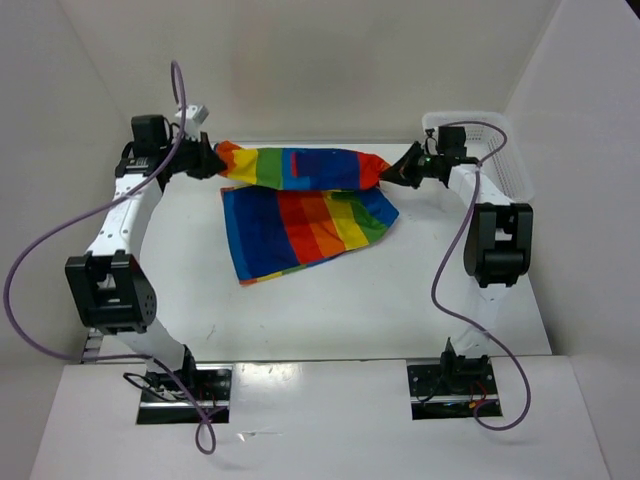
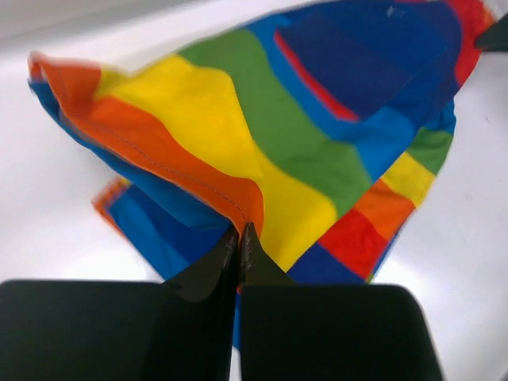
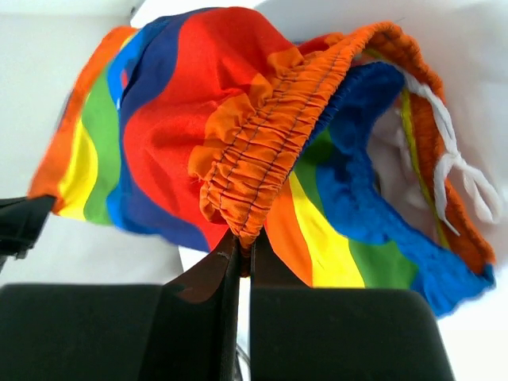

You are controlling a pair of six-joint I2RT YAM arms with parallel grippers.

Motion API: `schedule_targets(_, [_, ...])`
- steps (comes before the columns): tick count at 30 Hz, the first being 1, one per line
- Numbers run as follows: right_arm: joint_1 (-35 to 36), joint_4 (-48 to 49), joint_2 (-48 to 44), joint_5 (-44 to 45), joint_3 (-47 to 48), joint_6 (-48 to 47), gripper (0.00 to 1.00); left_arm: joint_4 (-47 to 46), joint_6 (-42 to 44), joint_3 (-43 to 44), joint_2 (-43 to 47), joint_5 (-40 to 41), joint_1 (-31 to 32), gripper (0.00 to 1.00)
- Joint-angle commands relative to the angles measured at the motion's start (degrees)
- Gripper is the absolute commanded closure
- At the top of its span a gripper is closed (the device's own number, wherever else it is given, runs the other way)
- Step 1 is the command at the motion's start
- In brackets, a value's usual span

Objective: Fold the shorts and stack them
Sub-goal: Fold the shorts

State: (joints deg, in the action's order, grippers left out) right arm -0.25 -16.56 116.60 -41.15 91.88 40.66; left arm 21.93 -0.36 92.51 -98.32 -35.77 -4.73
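- The soft fabric shorts in broad rainbow stripes [image 1: 305,205] are stretched between the two arms at the far part of the white table [image 1: 350,300]. The upper edge is lifted, and the lower part seems to rest on the surface.
- The left gripper [image 2: 240,236] is clenched on an orange hem corner, with the cloth pinched between its tips.
- The right gripper [image 3: 242,248] is clenched on the gathered orange elastic waistband [image 3: 270,151]. The white drawstring [image 3: 454,163] hangs loose beside it.
- I judge the step in hand is the fold. Both grippers should carry the held edge over the lower part together, at equal height and speed, so the cloth lands flat.
- The thin pinches may slip, and the white plastic mesh basket [image 1: 505,150] is near the right arm.
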Motion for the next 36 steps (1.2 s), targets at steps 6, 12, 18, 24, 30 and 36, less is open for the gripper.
schedule_targets(6, [-4.06,-2.43,-14.98,-3.77,-15.9,-5.68,1.0,-3.74,0.36,-20.95,19.74,-2.55,-1.95,1.0])
schedule_targets(12, [-5.1,-3.13,-23.6,-3.06,-28.49,-6.74,1.0,-2.08,0.36,-33.7,29.41,-2.29,-1.95,1.0])
schedule_targets(18, [-6.25,-5.5,-31.51,0.71,-37.29,-6.74,1.0,-0.67,0.36,-42.14,35.48,-0.97,-1.95,1.0])
schedule_targets(24, [-6.25,-7.35,-36.34,0.72,-43.97,-6.74,1.0,1.53,0.36,-49.17,39.69,1.75,-1.95,1.0])
schedule_targets(30, [-6.25,-7.88,-38.55,3.26,-48.89,-5.69,1.0,2.58,0.36,-52.69,40.84,2.8,-1.95,1.0])
schedule_targets(36, [-6.25,-9.02,-39.6,5.1,-48.9,-5.16,1.0,2.59,0.36,-54.01,41.46,3.51,-1.95,1.0])
